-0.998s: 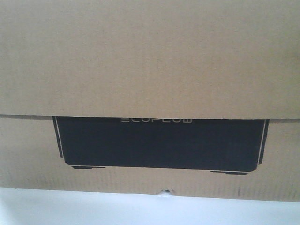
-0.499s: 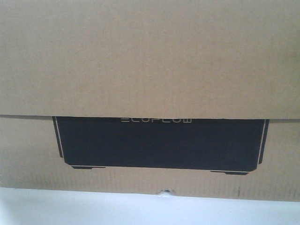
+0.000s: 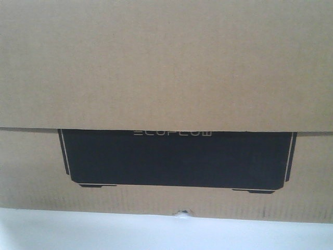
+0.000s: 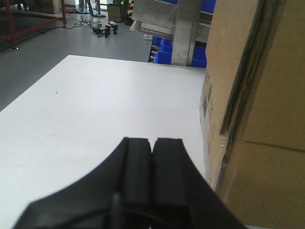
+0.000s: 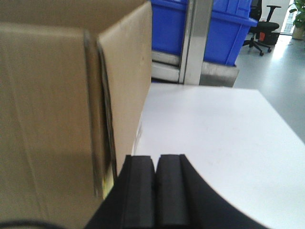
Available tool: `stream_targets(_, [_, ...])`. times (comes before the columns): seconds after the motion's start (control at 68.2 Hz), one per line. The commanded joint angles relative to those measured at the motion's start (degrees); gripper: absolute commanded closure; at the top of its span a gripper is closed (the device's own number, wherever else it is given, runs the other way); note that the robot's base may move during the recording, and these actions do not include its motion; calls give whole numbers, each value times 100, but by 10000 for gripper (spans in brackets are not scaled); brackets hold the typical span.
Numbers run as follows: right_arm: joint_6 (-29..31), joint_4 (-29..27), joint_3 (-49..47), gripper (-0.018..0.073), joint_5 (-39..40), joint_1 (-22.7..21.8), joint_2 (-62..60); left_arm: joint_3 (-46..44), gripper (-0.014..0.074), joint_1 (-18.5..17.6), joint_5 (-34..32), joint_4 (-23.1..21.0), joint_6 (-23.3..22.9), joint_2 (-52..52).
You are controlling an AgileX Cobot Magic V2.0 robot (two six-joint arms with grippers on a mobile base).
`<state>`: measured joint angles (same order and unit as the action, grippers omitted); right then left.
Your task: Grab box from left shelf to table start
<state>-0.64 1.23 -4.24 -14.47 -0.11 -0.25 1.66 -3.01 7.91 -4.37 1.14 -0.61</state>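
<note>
The box (image 3: 166, 67) sits on the white tabletop (image 4: 105, 109) with the left gripper (image 4: 152, 157) and right gripper (image 5: 155, 174) beside its two ends, jaws closed and holding nothing, so next both arms likely just back away.

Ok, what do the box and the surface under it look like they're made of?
The box looks like brown corrugated cardboard, matte: fine ribbing shows on its face and layered flap edges at its side. The table is smooth, white and slightly glossy, perhaps laminate or painted board; the pictures leave that open.
</note>
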Motion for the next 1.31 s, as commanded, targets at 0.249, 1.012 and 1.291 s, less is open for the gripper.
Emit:
stream_targets(0.249, [1, -212, 618, 508, 1408, -21, -86, -7, 696, -7, -550, -46, 16, -81])
stream_targets(1.012, [1, -212, 618, 508, 1408, -21, -86, -7, 696, -7, -550, -46, 16, -81])
stream_targets(1.291, [1, -212, 618, 508, 1408, -21, -86, -7, 696, -7, -550, -46, 16, -81])
